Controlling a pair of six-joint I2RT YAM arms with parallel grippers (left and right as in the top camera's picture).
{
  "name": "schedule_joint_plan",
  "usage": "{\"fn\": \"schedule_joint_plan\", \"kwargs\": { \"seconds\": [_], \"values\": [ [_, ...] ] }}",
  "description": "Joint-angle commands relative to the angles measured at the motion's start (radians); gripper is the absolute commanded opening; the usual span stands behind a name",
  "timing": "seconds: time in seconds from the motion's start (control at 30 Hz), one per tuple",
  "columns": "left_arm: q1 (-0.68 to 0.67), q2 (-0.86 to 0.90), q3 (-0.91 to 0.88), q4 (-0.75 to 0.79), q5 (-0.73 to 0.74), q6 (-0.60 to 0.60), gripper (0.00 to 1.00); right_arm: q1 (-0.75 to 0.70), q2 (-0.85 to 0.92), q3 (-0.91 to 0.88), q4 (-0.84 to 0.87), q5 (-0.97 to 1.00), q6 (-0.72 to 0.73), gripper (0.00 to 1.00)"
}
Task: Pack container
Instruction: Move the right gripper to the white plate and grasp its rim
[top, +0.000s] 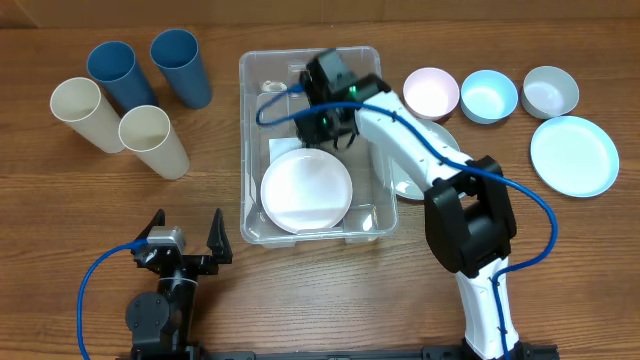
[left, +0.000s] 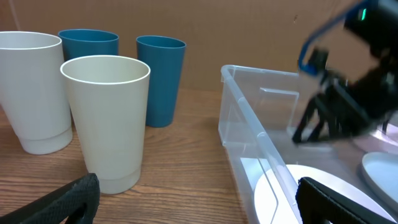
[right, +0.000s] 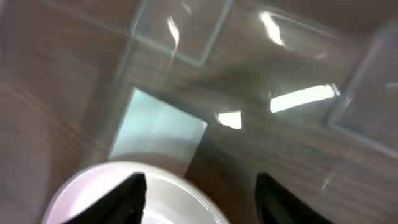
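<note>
Right gripper (right: 199, 190) hangs inside the container (top: 244, 130) — jaws apart over a white plate (top: 306, 190) — while left gripper (top: 188, 228) rests spread wide.

- My right wrist feed is smeared throughout; the white plate (right: 180, 204) runs off at 6 o'clock.
- Overhead, the right arm (top: 415, 150) hides most of a second plate (top: 408, 188) at 3 o'clock of the container (top: 243, 130).
- My left wrist feed crops the cream cup (left: 31, 87) at 9 o'clock; the right arm blurs at 3 o'clock.

White arm (top: 405, 135); black joints (top: 468, 215); blue cable (top: 548, 215)
</note>
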Motion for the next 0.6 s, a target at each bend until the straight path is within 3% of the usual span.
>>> {"fn": "schedule_joint_plan", "kwargs": {
  "seconds": [0.0,0.07,0.33,0.57],
  "values": [
    [0.006,-0.010,-0.004,-0.003,0.000,0.012,1.00,-0.019,-0.013,0.202,-0.112,0.019,-0.013,0.63],
    [0.006,-0.010,-0.004,-0.003,0.000,0.012,1.00,-0.048,-0.013,0.331,-0.249,0.046,0.023,0.71],
    [0.006,-0.010,-0.004,-0.003,0.000,0.012,1.00,-0.264,-0.013,0.771,-0.723,0.069,0.251,0.85],
    [0.006,-0.010,-0.004,-0.003,0.000,0.012,1.00,-0.500,-0.013,0.721,-0.785,0.047,0.404,0.85]
  ]
}}
